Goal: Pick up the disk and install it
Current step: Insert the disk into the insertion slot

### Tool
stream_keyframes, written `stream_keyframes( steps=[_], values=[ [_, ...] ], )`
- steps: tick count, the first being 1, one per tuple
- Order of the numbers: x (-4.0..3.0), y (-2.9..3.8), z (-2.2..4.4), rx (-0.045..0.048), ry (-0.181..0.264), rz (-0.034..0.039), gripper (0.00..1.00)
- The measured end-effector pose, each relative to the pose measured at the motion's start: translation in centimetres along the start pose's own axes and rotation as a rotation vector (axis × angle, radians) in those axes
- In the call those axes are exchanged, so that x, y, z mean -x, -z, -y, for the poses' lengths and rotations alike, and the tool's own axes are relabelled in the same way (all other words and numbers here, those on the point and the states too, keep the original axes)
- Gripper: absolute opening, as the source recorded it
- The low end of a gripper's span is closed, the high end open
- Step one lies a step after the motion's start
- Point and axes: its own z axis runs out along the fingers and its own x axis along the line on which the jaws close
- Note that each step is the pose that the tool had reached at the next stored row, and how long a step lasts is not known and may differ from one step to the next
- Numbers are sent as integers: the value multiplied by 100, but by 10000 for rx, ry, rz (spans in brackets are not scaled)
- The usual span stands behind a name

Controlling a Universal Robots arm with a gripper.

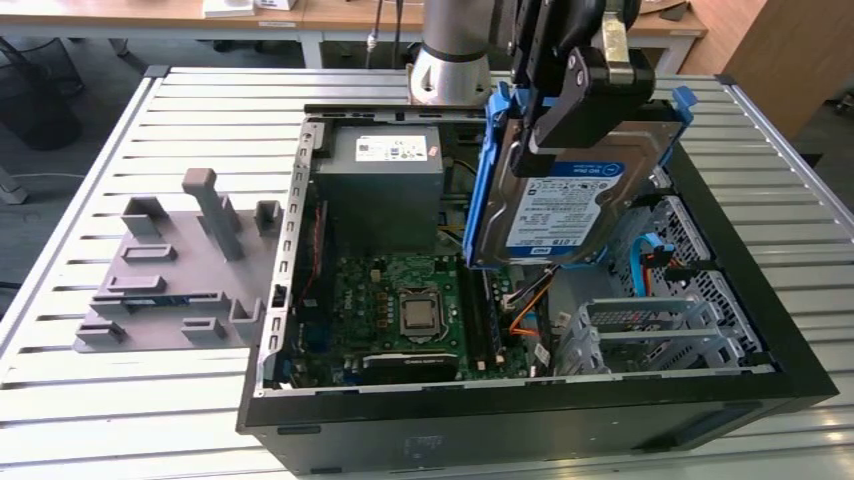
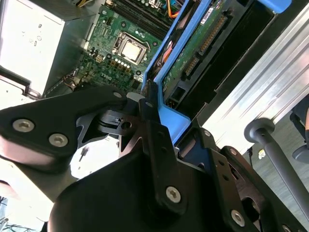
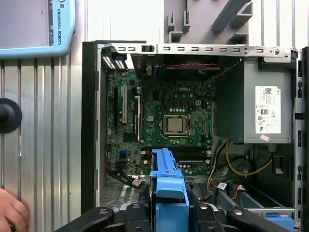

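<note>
The black case (image 1: pixel 534 400) lies open on the slatted table (image 1: pixel 80 400), one wall nearest in the exterior view. Inside it, the motherboard (image 1: pixel 387 300) sits toward the exterior view's left and a metal drive cage (image 1: pixel 654 330) toward its right. Above them the disk (image 1: pixel 567 215) hangs tilted, with its label showing. The gripper (image 1: pixel 561 125) is clamped on the disk's upper edge. In the second wrist view the fingers (image 2: pixel 148 108) pinch the blue rail (image 2: pixel 169 121). Farther back stands the power supply (image 1: pixel 380 190), then the arm's base (image 1: pixel 447 60).
</note>
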Motion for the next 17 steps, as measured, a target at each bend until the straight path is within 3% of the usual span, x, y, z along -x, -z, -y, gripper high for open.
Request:
stream_keyframes(
  steps=[11,17],
  values=[
    [-10,-1,0,0,0,-1,36],
    [-96,-7,3,-2,1,0,36]
  ],
)
